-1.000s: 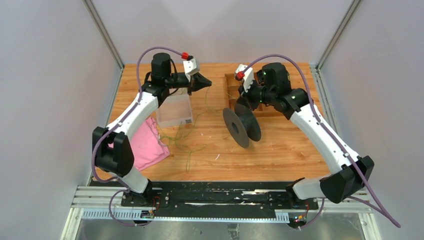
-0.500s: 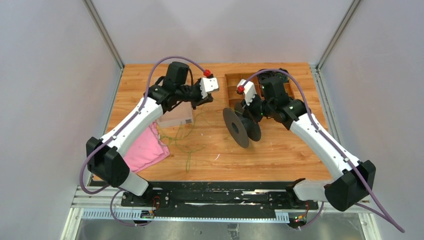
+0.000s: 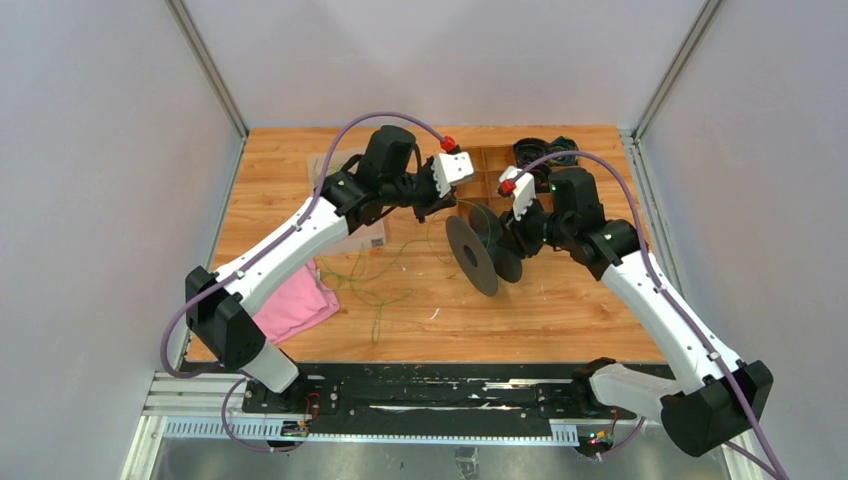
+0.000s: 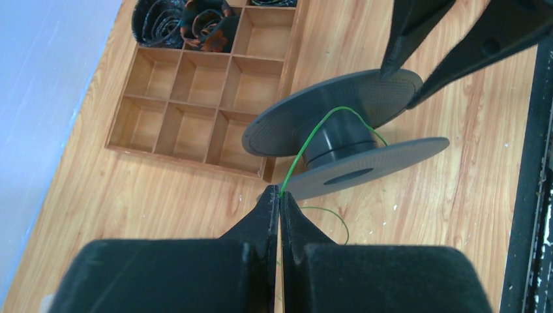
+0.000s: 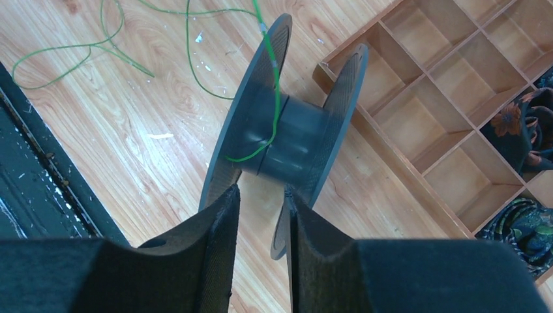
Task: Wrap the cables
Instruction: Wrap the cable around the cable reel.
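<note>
A big black spool point(image 3: 478, 255) stands on its rims mid-table. A thin green cable point(image 3: 375, 275) lies in loose loops on the wood to its left and runs up over the spool's hub point(image 5: 277, 98). My left gripper point(image 3: 432, 205) is just left of the spool; in the left wrist view it point(image 4: 279, 194) is shut on the cable, which arcs to the hub point(image 4: 339, 134). My right gripper point(image 3: 510, 240) is at the spool's right side. In its wrist view it point(image 5: 261, 195) is open, with one flange's rim point(image 5: 282, 244) between the fingers.
A wooden compartment tray point(image 3: 470, 160) stands behind the spool, with dark fabric rolls point(image 3: 545, 152) in its far cells. A pink cloth point(image 3: 290, 300) and a clear plastic box point(image 3: 360, 238) lie at the left. The black rail runs along the near edge.
My left arm has swung right from above the clear box to the spool, carrying the cable. My right arm has shifted right and nearer, uncovering the tray. The spool has stayed put.
</note>
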You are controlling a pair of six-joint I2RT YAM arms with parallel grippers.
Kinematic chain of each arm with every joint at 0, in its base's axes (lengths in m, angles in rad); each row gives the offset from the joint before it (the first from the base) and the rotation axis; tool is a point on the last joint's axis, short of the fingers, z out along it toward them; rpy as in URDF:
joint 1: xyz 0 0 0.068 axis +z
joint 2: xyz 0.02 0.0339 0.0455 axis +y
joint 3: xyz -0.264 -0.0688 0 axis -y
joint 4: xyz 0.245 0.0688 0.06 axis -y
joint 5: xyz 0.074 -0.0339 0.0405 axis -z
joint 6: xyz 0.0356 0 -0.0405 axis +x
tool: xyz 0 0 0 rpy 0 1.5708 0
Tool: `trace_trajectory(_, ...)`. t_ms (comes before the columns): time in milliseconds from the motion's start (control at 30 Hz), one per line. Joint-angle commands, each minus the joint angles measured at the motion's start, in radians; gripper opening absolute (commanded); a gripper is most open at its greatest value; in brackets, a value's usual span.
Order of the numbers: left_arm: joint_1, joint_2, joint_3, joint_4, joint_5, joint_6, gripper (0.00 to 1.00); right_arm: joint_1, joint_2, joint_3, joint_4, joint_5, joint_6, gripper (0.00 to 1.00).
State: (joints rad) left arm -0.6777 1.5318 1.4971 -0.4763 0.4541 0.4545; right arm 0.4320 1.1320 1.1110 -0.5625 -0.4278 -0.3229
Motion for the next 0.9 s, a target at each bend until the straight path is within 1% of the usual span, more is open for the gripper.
trace_trajectory(0, -0.025, 0.054, 0.055, 0.01, -0.027, -0.038, 0.0, -0.037, -0.049, -0.041, 0.015, -0.041, 0.002, 0.34)
trace_trajectory(233, -0.062, 0.083, 0.051, 0.067, -0.027, -0.114, 0.0, -0.134, -0.11, -0.101, 0.042, -0.044, 0.033, 0.47)
trace_trajectory(333, -0.065, 0.108, 0.07, 0.105, -0.015, -0.209, 0.0, -0.178, -0.127, -0.144, 0.088, -0.075, 0.073, 0.51)
trace_trajectory(433, -0.067, 0.134, 0.093, 0.129, -0.008, -0.307, 0.0, -0.197, -0.123, -0.184, 0.156, -0.094, 0.121, 0.54)
trace_trajectory(533, -0.068, 0.146, 0.096, 0.149, -0.016, -0.37, 0.0, -0.21, -0.116, -0.207, 0.211, -0.111, 0.173, 0.57)
trace_trajectory(633, -0.068, 0.139, 0.083, 0.178, -0.015, -0.428, 0.0, -0.213, -0.112, -0.219, 0.256, -0.129, 0.2, 0.58)
trace_trajectory(767, -0.068, 0.139, 0.099, 0.181, -0.015, -0.486, 0.0, -0.213, -0.093, -0.224, 0.272, -0.141, 0.211, 0.57)
trace_trajectory(867, -0.067, 0.132, 0.101, 0.169, -0.037, -0.492, 0.0, -0.214, -0.092, -0.237, 0.271, -0.147, 0.203, 0.56)
